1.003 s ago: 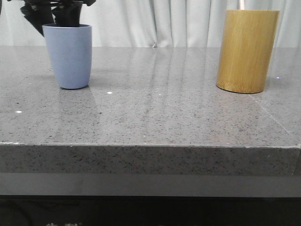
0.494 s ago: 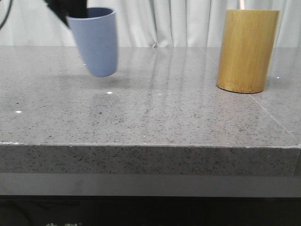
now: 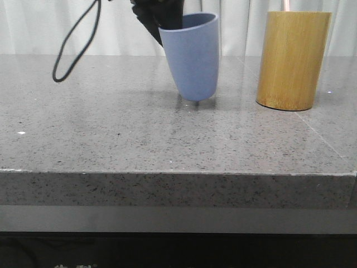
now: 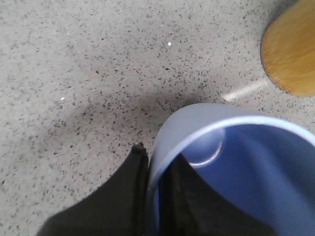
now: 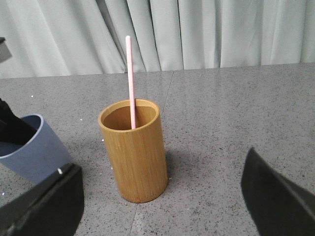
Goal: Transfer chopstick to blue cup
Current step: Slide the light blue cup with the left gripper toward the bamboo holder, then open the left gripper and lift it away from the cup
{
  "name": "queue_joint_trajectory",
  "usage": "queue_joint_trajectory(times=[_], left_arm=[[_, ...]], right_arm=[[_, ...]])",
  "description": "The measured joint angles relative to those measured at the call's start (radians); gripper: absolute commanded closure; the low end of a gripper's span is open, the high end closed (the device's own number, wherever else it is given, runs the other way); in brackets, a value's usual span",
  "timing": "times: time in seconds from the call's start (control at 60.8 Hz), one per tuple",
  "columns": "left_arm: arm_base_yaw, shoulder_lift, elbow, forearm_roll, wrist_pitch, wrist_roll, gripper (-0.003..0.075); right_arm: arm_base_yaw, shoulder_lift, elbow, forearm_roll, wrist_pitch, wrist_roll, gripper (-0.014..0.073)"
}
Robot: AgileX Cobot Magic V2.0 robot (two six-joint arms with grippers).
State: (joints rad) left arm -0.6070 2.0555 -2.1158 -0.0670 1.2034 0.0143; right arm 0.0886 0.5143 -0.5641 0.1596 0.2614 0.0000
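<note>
The blue cup [image 3: 192, 56] hangs tilted in my left gripper [image 3: 159, 14], its base close to the tabletop, left of the bamboo holder [image 3: 293, 58]. In the left wrist view my left gripper [image 4: 152, 162] is shut on the cup's rim [image 4: 236, 162], one finger outside and one inside. The cup is empty. One pale pink chopstick [image 5: 130, 78] stands upright in the bamboo holder [image 5: 135, 152]; only its tip [image 3: 286, 4] shows in the front view. My right gripper [image 5: 162, 206] is open and empty, in front of the holder and apart from it. The cup [image 5: 32, 147] shows beside the holder there.
A black cable loop [image 3: 72, 50] hangs from the left arm over the grey stone table [image 3: 167, 139]. White curtains close off the back. The table's front edge runs across the front view. The holder's side [image 4: 290, 49] shows in the left wrist view.
My left gripper has lifted the blue cup from the table's left side and carried it right, tilted, to beside the bamboo holder. The holder and chopstick have not moved.
</note>
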Motion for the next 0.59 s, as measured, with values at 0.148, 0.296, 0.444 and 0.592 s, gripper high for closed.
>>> queue_joint_trajectory(times=[0.148, 0.296, 0.444, 0.592], left_arm=[[0.000, 0.013, -0.018, -0.008, 0.004, 0.001, 0.0738], [0.000, 0.013, -0.022, -0.014, 0.007, 0.001, 0.0714], [0.000, 0.013, -0.022, -0.018, 0.008, 0.002, 0.0556], [0.000, 0.013, -0.022, -0.022, 0.008, 0.002, 0.0428]], right_arm=[[0.000, 0.000, 0.000, 0.000, 0.000, 0.000, -0.0061], [0.000, 0.000, 0.000, 0.000, 0.000, 0.000, -0.0061], [0.000, 0.000, 0.000, 0.000, 0.000, 0.000, -0.0061], [0.000, 0.000, 0.000, 0.000, 0.000, 0.000, -0.0061]])
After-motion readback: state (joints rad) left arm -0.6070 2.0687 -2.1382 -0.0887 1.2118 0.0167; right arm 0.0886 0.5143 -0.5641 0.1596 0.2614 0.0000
